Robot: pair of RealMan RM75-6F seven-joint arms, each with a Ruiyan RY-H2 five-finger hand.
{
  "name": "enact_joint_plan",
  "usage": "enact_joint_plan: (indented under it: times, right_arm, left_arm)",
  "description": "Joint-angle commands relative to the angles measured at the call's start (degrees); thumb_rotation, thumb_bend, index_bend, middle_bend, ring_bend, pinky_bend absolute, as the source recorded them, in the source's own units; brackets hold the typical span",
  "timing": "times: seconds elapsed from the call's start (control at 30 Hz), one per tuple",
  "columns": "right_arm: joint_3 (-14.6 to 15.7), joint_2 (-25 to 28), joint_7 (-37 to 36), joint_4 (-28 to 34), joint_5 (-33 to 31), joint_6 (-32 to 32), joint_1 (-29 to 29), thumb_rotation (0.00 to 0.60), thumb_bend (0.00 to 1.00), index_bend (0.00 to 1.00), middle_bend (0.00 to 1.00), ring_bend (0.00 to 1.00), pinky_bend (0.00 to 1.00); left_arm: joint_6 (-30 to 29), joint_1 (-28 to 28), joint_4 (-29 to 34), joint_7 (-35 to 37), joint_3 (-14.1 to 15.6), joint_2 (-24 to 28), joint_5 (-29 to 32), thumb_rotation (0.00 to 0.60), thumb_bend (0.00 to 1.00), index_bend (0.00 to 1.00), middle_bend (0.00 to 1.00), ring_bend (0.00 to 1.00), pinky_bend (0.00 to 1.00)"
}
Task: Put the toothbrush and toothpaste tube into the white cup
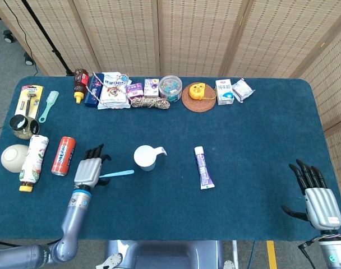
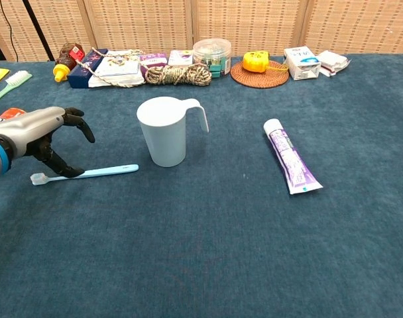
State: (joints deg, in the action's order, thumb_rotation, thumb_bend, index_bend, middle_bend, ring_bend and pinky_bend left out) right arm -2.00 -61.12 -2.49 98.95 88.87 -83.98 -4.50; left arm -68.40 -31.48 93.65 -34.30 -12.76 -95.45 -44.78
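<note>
Toothbrush left of cup; toothpaste tube right (left robot hand over toothbrush).

toothbrush: we count one
toothpaste tube: we count one
white cup: we count one
red can: we count one
bowl: we count one
lying bottle: we count two
rope coil: we count one
hands: we count two, left hand and right hand
</note>
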Motion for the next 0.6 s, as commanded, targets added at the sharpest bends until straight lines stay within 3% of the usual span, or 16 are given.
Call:
enact_joint_plan:
  times: [0.03,0.6]
  right_arm:
    - [-0.03,0.08,-0.2,-0.03,-0.13,0.13,-0.05,0.6,0.0,0.0,0.0,0.0,0.0]
    - [-0.61,0.61,-1.85,-0.41,-1.39,0.42,-0.18,0.6,0.0,0.0,0.0,0.0,0.0]
  left_arm:
    - [-1.39,-0.87,-0.93,-1.04,-0.25,-2.21,1.1,0.6,0.25,0.33,0.0,0.0,0.0]
    - [-1.4,-4.27,-6.76,-3.77,-1.2,-9.6,4.28,0.6,0.27,0.36,0.0,0.0,0.0]
